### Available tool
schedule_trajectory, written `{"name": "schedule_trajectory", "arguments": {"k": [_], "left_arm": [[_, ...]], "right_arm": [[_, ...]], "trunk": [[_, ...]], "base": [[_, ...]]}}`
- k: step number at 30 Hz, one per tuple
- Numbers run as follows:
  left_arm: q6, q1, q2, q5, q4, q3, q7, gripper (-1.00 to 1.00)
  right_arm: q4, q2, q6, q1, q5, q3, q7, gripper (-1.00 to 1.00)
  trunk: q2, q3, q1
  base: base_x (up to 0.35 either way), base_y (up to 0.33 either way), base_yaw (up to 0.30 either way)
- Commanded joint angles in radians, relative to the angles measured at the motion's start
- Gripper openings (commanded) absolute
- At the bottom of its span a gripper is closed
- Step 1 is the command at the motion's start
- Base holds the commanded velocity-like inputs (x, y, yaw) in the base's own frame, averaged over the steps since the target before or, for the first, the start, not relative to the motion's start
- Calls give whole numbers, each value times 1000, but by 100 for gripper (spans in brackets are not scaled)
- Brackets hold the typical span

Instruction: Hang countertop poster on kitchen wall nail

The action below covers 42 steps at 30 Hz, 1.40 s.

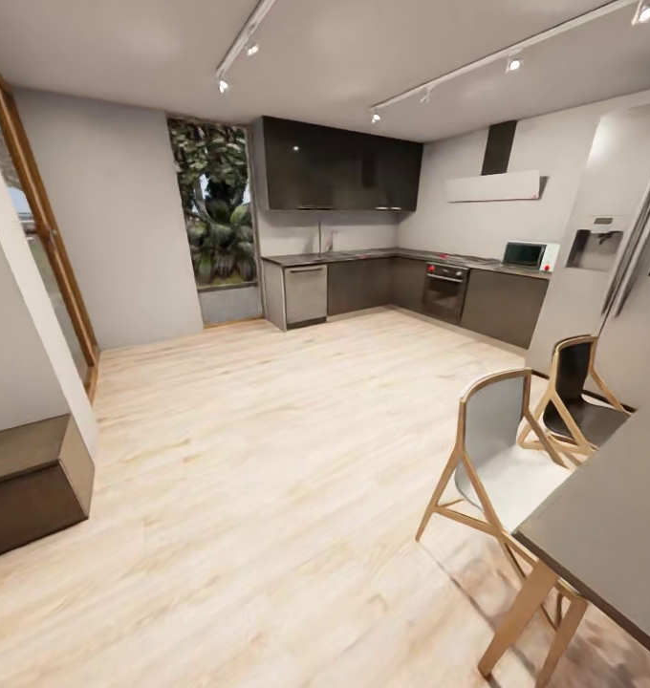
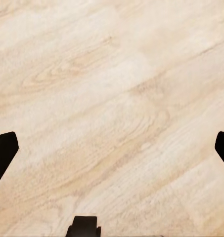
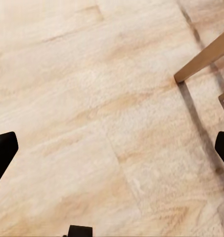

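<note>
Both claws spread wide, holding nothing, over bare wood floor (image 2: 112, 98).
Left gripper (image 2: 112, 148) and right gripper (image 3: 112, 148) show fingertips only; far kitchen countertop (image 1: 401, 255) too small to pick out the poster.

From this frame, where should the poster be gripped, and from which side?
That cannot be settled yet: no poster can be made out on the kitchen countertop, which lies far across the wooden floor. Both grippers, left gripper and right gripper, hang open over bare floor. Approach first, then judge.
</note>
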Motion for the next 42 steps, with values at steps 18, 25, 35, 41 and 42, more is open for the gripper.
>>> {"name": "schedule_trajectory", "arguments": {"k": [18,25,35,41,42], "left_arm": [[0,0,-1,0,-1,2,1,100],[0,0,-1,0,-1,2,1,100],[0,0,-1,0,-1,2,1,100],[0,0,-1,0,-1,2,1,100],[0,0,-1,0,-1,2,1,100]], "right_arm": [[1,0,-3,-1,5,2,-1,100],[1,0,-3,-1,5,3,-1,100],[1,0,-3,-1,5,3,-1,100],[1,0,-3,-1,5,3,-1,100],[1,0,-3,-1,5,3,-1,100]], "trunk": [[0,-1,1],[0,-1,1],[0,-1,1],[0,-1,1],[0,-1,1]], "base": [[326,161,0],[327,115,0],[333,22,0],[334,1,-125],[335,0,-238]]}}
